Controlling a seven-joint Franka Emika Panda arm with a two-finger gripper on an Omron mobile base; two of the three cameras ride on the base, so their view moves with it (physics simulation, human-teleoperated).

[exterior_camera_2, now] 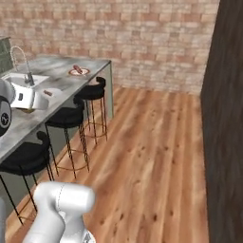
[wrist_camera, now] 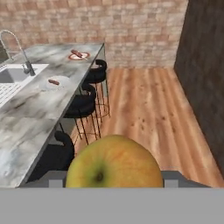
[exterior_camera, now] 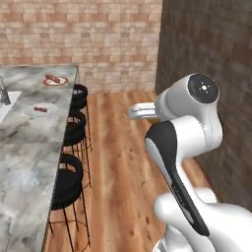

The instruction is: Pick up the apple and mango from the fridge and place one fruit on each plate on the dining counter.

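Hand view, taken along our gripper point(wrist_camera: 114, 183), carries the widest sweep of the kitchen: a wooden floor point(wrist_camera: 148, 105) running back to a pale brick wall point(wrist_camera: 131, 26), with a dark wall point(wrist_camera: 203, 65) closing off one side. Along the other side stretches the dining counter point(wrist_camera: 39, 118), its marbled grey-white top holding an inset sink point(wrist_camera: 13, 76) and a curved steel tap point(wrist_camera: 17, 48) by its back edge. Three black round stools point(wrist_camera: 83, 107) line the counter's floor side.

On the counter top we see two plates, well apart from each other. The plate with the red rim point(wrist_camera: 79, 55) lies near the far corner; the plain pale plate point(wrist_camera: 56, 82) lies nearer, just beside the sink. Each plate bears a small reddish-brown item that we cannot identify.

Closest to the lens, we hold the apple point(wrist_camera: 114, 164), yellow-green with a warmer blush, between the two fingers, which press against its flanks. It hangs above the floor, clear of the counter, its dimpled end turned toward the camera.

From the left base view, our white arm point(exterior_camera: 192, 147) rises in the foreground beside the dark wall, and the counter with both plates lies off to the side, beyond the stools. From the right base view, the same counter, tap and red-rimmed plate sit far ahead of the arm.
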